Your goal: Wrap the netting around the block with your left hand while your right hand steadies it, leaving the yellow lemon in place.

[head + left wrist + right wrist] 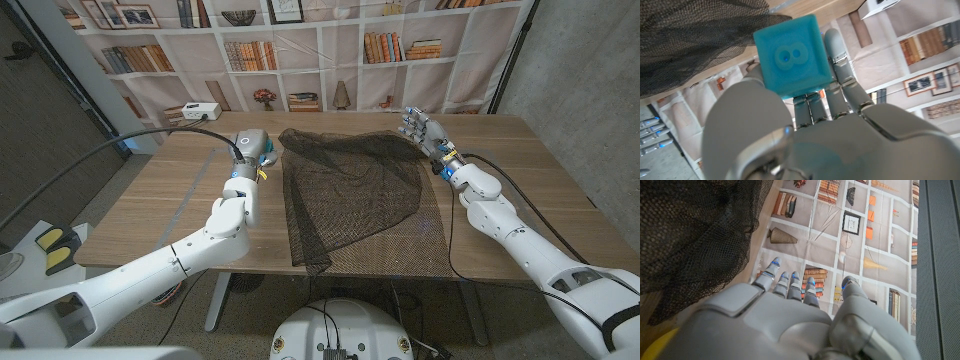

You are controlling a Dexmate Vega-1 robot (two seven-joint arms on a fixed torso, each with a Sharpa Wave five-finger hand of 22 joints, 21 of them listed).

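The black netting [350, 190] lies spread over the middle of the wooden table [160, 200], reaching its front edge. My left hand [250, 150] is at the netting's far left corner and holds a light blue block [268, 157]. In the left wrist view the block [792, 55] sits against the fingers [840, 65] of that hand, with the netting [690, 40] beyond it. My right hand [420, 128] hovers at the netting's far right corner, fingers apart, holding nothing. In the right wrist view a yellow rounded edge, likely the tag on my right wrist, shows beside the hand [790, 325], close to the netting [695, 235].
A white box [200, 110] stands at the table's far left edge. Black cables [150, 135] run over the table along both arms. A bookshelf backdrop [330, 40] hangs behind the table. Bare wood lies left and right of the netting.
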